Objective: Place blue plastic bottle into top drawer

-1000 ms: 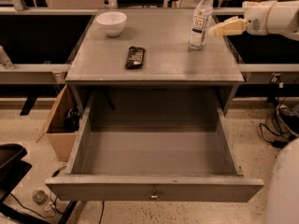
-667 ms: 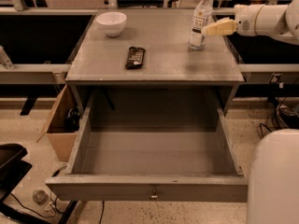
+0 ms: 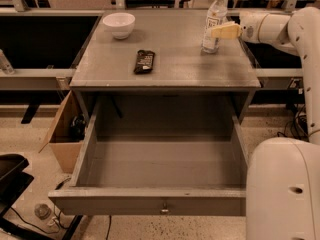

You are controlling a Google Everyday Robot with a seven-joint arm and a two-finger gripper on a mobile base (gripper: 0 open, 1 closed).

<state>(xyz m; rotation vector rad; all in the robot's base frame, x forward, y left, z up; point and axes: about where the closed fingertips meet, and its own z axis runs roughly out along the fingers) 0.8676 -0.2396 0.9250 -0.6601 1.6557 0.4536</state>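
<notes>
1. Since a second ago, we see the gripper (image 3: 217, 32) has slid leftward over the table (image 3: 175, 71), closing the gap to the blue plastic bottle (image 3: 214, 15). The bottle itself has not shifted.
2. We find the bottle upright near the table's back right corner, its long axis vertical and its white cap pointing up.
3. The gripper reaches in from the right at about the bottle's mid-height, its tip overlapping the bottle's right side. It is spread, but we cannot tell whether it truly touches.
4. The top drawer (image 3: 125, 202) stands pulled out below the tabletop, nearer the camera than the bottle.
5. A white bowl (image 3: 119, 24) sits back left; a dark snack bar (image 3: 144, 61) lies flat, well apart from the bottle.
</notes>
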